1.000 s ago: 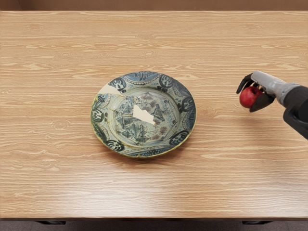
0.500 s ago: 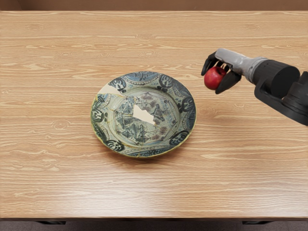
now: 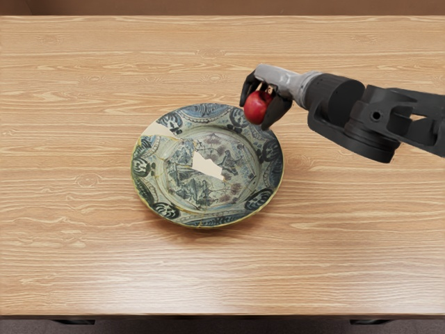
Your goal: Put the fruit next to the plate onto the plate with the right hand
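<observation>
Just over the far-side rim of the plate, the right hand hangs above the bench, its dark fingers curled tight round a small red fruit. The fruit pokes out of the grip on the side of the hand that faces the plate. As far as I can judge it rests on nothing and is held up in the air. Beyond the fingertips and below them lies the plate's painted well, with a pale patch near its middle. The arm reaches in from the right, behind the hand. No left arm shows.

To my eye this is the carrying step: the fruit is lifted but not yet set down. The next move calls for taking the hand a little further past the rim, toward the middle of the plate. It should then lower until the fruit touches the well or sits just above it, and only then spread the fingers. Being round, the fruit may roll if let go from high up or on the sloping rim, so a low, gentle release would suit.
</observation>
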`<state>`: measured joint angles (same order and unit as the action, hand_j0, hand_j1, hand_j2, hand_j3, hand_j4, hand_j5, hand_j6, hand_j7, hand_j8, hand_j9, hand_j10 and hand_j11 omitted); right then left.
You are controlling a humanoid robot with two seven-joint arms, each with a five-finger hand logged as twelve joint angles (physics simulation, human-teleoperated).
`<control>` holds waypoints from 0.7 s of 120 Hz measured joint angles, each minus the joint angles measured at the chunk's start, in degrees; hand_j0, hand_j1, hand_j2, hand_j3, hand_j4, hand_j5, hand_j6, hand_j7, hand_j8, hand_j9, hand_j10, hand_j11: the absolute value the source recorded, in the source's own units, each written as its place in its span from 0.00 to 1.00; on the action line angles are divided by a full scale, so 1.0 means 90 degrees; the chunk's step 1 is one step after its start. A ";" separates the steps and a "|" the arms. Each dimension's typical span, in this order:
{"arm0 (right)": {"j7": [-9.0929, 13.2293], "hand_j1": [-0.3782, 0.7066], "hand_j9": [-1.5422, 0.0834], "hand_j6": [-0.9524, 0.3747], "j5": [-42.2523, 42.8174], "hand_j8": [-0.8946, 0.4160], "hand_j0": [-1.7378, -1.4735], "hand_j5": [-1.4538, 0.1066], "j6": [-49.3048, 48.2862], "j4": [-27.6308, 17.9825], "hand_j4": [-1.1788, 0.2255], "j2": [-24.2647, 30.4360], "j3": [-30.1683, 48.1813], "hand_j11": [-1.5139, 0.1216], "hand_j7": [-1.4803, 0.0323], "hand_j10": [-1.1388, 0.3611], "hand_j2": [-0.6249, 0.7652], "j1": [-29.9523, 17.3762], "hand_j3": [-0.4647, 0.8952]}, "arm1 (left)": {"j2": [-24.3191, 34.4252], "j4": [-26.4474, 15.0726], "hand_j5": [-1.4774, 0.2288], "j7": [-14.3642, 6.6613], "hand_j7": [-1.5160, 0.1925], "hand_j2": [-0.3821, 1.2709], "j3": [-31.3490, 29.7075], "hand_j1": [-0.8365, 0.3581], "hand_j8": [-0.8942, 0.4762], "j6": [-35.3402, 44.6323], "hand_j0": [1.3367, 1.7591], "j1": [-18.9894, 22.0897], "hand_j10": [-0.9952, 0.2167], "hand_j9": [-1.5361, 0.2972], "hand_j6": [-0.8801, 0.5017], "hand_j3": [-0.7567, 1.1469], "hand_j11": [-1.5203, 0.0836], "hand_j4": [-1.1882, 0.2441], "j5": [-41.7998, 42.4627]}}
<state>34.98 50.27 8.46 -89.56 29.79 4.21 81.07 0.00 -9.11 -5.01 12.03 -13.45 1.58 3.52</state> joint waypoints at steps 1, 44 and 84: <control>0.0000 0.61 0.39 0.43 -0.0007 0.43 0.30 0.33 0.0000 0.0022 0.39 -0.0032 -0.0007 0.37 0.40 0.36 0.60 0.0006 0.34 | 0.0000 0.0000 0.87 0.0000 0.89 0.23 0.0000 0.99 0.65 0.0000 0.76 0.0000 0.82 0.84 0.64 0.40 0.95 0.83 0.0000; 0.0002 0.63 0.39 0.44 -0.0194 0.44 0.31 0.33 0.0011 0.0710 0.38 -0.1151 -0.0129 0.37 0.40 0.36 0.60 0.0168 0.34 | 0.0000 0.0006 0.87 0.0000 0.89 0.23 -0.0007 0.99 0.65 0.0000 0.76 -0.0002 0.82 0.84 0.64 0.40 0.95 0.83 0.0000; 0.0000 0.61 0.38 0.44 -0.0278 0.43 0.31 0.34 0.0159 0.0748 0.36 -0.1564 -0.0301 0.36 0.39 0.36 0.59 0.0182 0.34 | 0.0000 0.0006 0.87 0.0000 0.89 0.23 -0.0047 0.99 0.65 0.0000 0.76 -0.0020 0.82 0.84 0.64 0.40 0.95 0.83 0.0000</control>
<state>34.97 47.77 9.89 -82.83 15.72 1.51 82.71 0.00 -9.05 -5.01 11.60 -13.45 1.41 3.52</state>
